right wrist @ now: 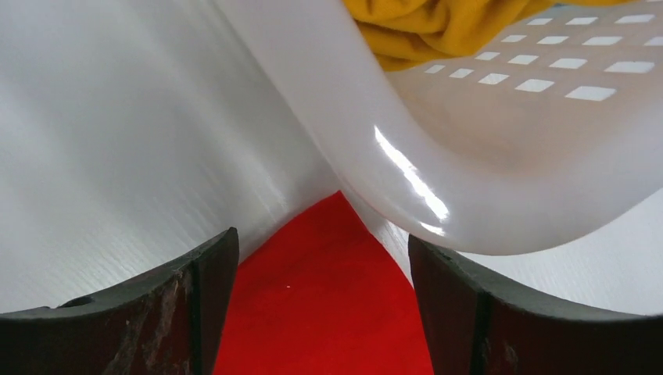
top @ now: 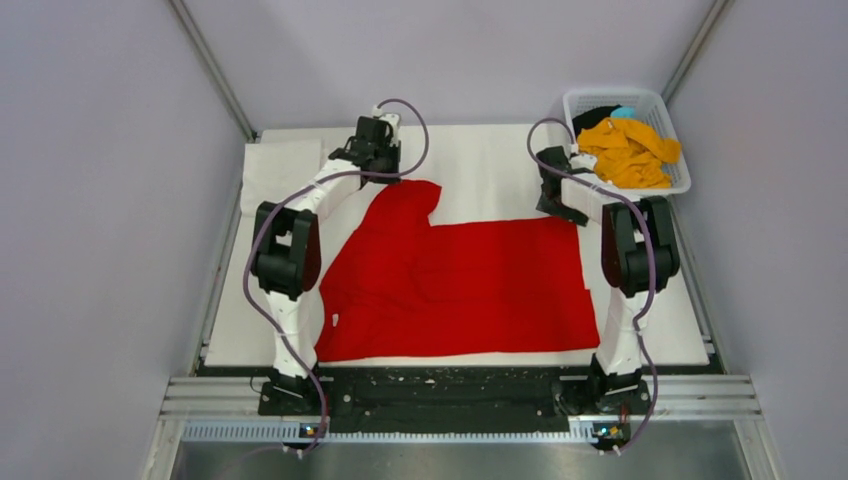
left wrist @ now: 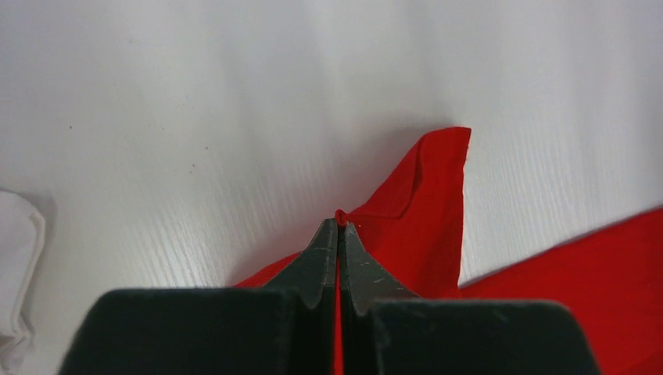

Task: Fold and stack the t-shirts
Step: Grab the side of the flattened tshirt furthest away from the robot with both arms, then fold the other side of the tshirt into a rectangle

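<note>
Two grippers work the far edge of the red t-shirt (top: 470, 285), and they are in different states. The left gripper (left wrist: 340, 228) has its jaws pressed together on a small pinch of red cloth, probably a sleeve tip, which rises in a peak off the bench (top: 480, 160). The right gripper (right wrist: 320, 312) is spread wide and holds nothing. The far right corner of the shirt lies flat between and below its fingers (right wrist: 195, 305).

The left hold looks thin, with only a bead of fabric showing past the tips, so a brisk pull could slide the cloth free and drop the sleeve in a crumple. On the right, the basket (right wrist: 469, 172) bulges just beyond the open fingers, with its wall nearly over the red corner. A descent aimed slightly too far could strike or shove the basket, or close on bare bench and miss the cloth. If only the left side lifts, the shirt would probably drag askew and the fold would come out crooked.

From both grippers the shirt spreads back toward the arm bases and covers the middle of the bench. Its left side is slanted and rumpled, and its right side is square and smooth. The orange-yellow t-shirt (top: 628, 152) sits heaped in the basket at the far right, over something dark that I cannot identify. A white cloth (top: 283, 162) lies at the far left, near the left gripper and apart from the red.
</note>
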Controlling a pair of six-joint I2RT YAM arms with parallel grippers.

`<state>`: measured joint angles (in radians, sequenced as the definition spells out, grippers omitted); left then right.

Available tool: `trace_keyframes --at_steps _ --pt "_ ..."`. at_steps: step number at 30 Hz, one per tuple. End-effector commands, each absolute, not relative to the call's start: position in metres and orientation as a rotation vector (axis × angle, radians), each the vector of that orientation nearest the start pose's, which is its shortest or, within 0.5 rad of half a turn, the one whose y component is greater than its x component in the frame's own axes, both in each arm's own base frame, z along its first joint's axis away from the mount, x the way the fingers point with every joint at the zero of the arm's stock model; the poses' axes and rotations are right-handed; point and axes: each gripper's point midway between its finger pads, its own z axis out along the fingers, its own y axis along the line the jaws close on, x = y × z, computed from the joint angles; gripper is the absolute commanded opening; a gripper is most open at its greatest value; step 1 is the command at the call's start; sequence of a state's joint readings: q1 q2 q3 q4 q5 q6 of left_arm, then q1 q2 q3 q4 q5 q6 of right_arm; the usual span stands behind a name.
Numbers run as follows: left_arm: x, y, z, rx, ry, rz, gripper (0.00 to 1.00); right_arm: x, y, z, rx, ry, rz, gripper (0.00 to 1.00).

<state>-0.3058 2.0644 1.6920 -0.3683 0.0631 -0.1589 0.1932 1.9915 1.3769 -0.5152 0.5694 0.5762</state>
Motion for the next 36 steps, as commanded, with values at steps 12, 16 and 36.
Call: trace_keyframes --at_steps 12,16,36 --pt "0.49 -0.191 0.172 0.177 2.184 -0.468 0.0 0.426 -0.007 0.038 0.67 2.385 -0.559 0.43" --pt "0.479 -0.194 0.168 0.176 2.202 -0.504 0.0 0.431 -0.005 0.036 0.674 2.385 -0.545 0.26" --pt "0.447 -0.194 0.201 0.197 2.131 -0.58 0.0 0.437 0.022 0.081 0.55 2.302 -0.324 0.0"
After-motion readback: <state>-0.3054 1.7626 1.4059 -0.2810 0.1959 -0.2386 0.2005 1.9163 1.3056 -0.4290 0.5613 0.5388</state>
